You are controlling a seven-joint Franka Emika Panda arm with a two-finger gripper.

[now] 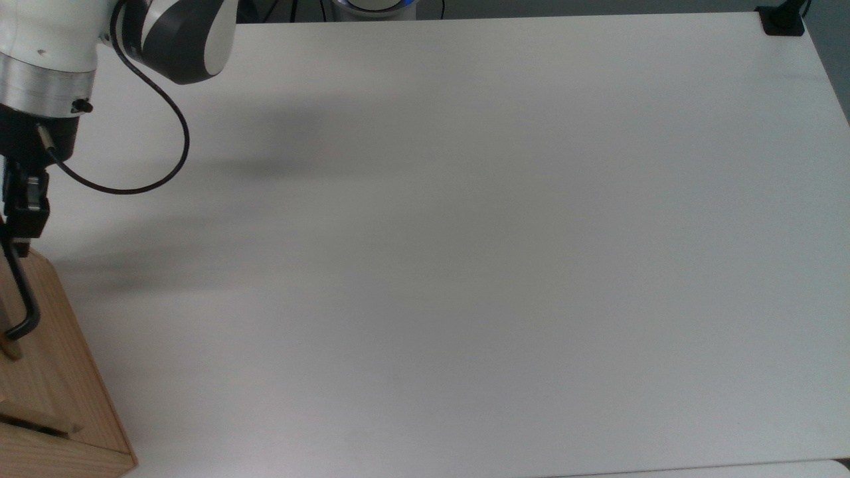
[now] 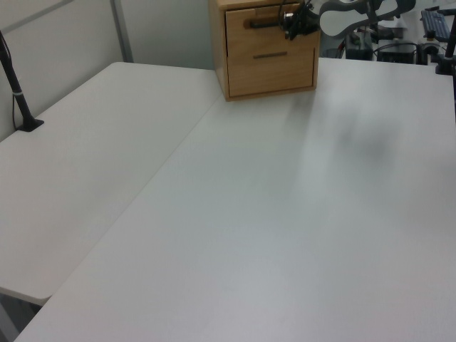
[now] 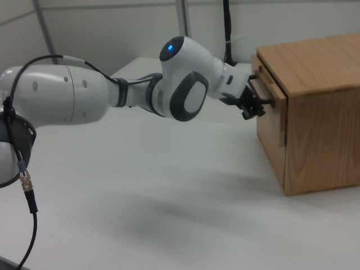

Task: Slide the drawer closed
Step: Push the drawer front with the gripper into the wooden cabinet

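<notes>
The drawer (image 2: 269, 30) is the upper one in a pine cabinet (image 2: 265, 68) and sits slightly open, standing out a little from the cabinet front. Its black bar handle (image 2: 261, 23) runs across the front panel. My gripper (image 2: 293, 20) is part open and rests against the handle's end at the left view's right. In the top view the gripper (image 1: 22, 229) sits at the handle's (image 1: 21, 295) upper end, by the frame's left edge. From the right view, the gripper (image 3: 252, 109) presses at the handle (image 3: 265, 100) on the drawer's front panel (image 3: 269, 76).
The cabinet (image 1: 66, 385) stands at the top view's left edge on a wide white table (image 1: 465, 232). A lower drawer front with a slit (image 2: 269, 55) sits under the upper one. A black post clamp (image 1: 782, 20) sits at the top view's far right corner.
</notes>
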